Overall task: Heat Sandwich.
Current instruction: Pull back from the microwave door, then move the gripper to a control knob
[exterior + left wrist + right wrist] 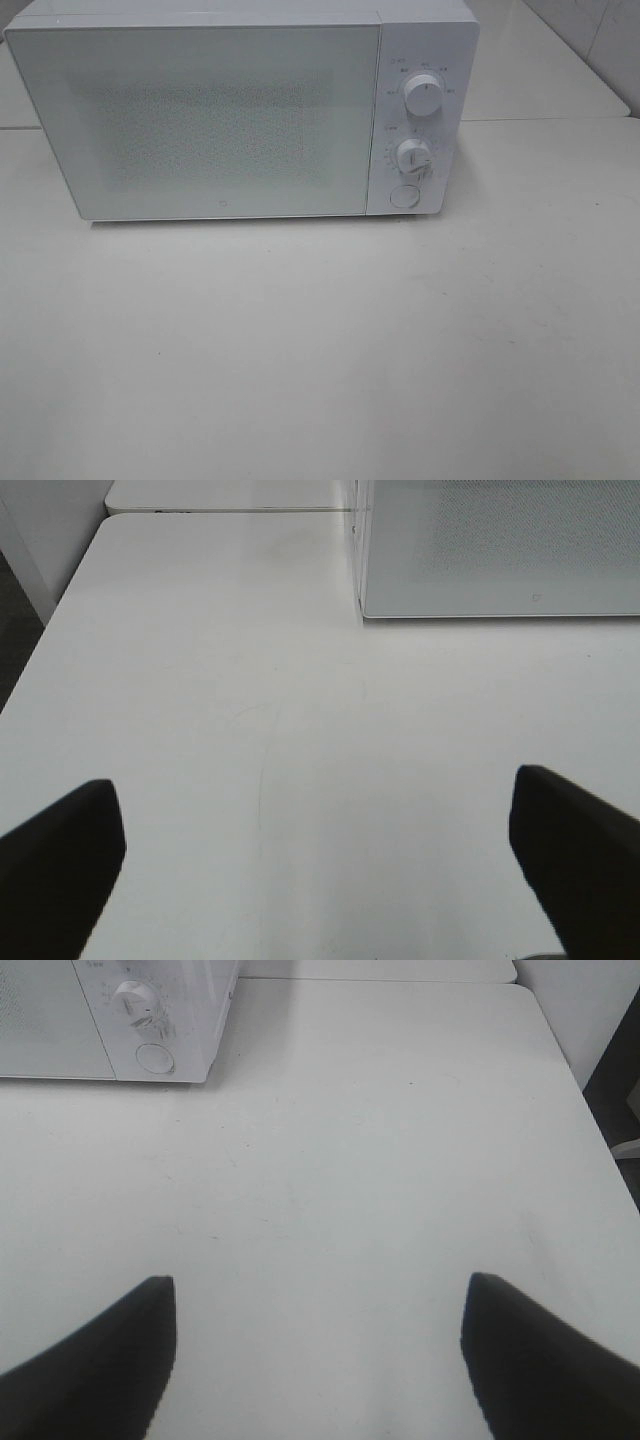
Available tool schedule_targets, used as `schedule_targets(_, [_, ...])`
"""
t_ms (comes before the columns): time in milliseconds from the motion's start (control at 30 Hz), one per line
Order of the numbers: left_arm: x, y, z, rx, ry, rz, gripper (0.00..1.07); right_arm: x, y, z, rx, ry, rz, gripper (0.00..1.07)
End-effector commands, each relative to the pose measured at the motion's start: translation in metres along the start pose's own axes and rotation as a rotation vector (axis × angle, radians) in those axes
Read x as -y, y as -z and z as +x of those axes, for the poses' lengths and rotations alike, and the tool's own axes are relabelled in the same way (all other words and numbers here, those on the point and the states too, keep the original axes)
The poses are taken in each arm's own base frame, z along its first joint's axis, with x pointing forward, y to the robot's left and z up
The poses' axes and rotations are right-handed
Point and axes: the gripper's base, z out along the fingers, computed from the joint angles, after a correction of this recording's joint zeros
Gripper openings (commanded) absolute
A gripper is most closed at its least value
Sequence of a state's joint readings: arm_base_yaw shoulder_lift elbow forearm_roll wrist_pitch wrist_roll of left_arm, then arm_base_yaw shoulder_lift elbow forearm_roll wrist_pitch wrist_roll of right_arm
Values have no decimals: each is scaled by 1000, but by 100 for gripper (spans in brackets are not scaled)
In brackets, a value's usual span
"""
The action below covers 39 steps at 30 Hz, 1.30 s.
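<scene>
Wide open and holding nothing, the left jaws and right jaws hang over the white desk (300,350). Behind stands the microwave (200,110), door shut. Where the sandwich is, nobody can tell.

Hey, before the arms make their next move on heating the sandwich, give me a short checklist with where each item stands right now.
1. microwave door fully shut: ok.
2. left gripper open with nothing between its fingers: ok.
3. right gripper open with nothing between its fingers: ok.
4. sandwich located: cannot tell; it shows in no view, and the door panel hides the inside.
5. upper knob and lower knob set correctly: cannot tell; the markings are too small to read.
6. round button under the knobs unobstructed: ok.
</scene>
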<state>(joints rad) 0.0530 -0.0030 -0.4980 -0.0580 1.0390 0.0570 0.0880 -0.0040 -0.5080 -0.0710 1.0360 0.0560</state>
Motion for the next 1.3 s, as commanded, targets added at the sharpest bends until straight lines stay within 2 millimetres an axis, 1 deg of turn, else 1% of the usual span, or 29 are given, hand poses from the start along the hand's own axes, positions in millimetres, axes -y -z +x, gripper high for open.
schedule_targets(33, [0, 3, 2, 33, 7, -4, 101, 0, 2, 2, 16, 4, 4, 76])
schedule_targets(667, [0, 3, 2, 33, 7, -4, 101, 0, 2, 2, 18, 1, 5, 76])
schedule_targets(800, [0, 3, 2, 33, 7, -4, 101, 0, 5, -3, 46, 2, 4, 77])
schedule_targets(900, [0, 3, 2, 33, 7, -4, 101, 0, 4, -14, 74, 8, 5, 77])
schedule_targets(933, [0, 3, 2, 33, 7, -4, 101, 0, 4, -14, 74, 8, 5, 77])
schedule_targets(1033, [0, 3, 2, 33, 7, -4, 101, -1, -6, -26, 81, 13, 4, 78])
schedule_targets(1067, [0, 3, 2, 33, 7, -4, 101, -1, -6, -26, 81, 13, 4, 78])
schedule_targets(1133, [0, 3, 2, 33, 7, -4, 101, -2, -12, -34, 82, 16, 2, 79])
schedule_targets(1167, [0, 3, 2, 33, 7, -4, 101, -3, -19, -41, 83, 18, -1, 80])
schedule_targets(1267, [0, 3, 2, 33, 7, -4, 101, -4, -27, -48, 77, 21, -3, 80])
schedule_targets(1300, [0, 3, 2, 33, 7, -4, 101, -4, -35, -54, 82, 22, -6, 80])
